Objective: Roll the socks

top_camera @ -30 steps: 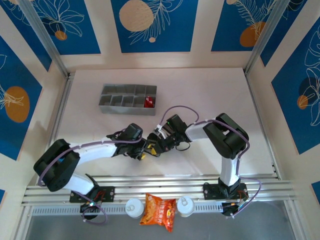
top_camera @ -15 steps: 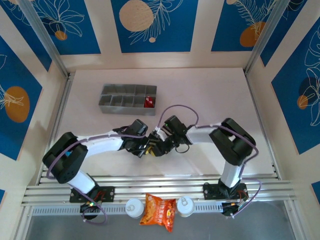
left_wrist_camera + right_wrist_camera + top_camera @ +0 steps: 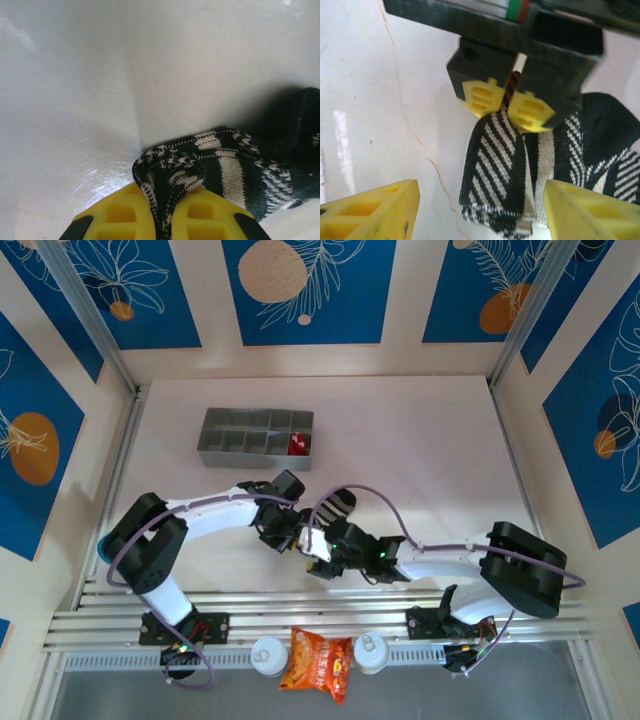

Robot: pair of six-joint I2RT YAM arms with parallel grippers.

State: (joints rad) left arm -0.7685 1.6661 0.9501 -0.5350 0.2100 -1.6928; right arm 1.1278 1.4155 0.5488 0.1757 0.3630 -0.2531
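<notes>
While the left gripper [image 3: 169, 220] clamps its folded end, the black sock [image 3: 235, 160] with grey-white stripes lies crumpled, running diagonally toward the far right; the right gripper's [image 3: 480, 212] jaws stand apart.

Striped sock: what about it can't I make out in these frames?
Top external: the striped sock is largely covered by both arms; how far rolled is unclear.
Left wrist: its pinched fold disappears between the left tool's fingers; the right edge cuts it off.
Right wrist: the right tool's finger covers its lower right part.
</notes>
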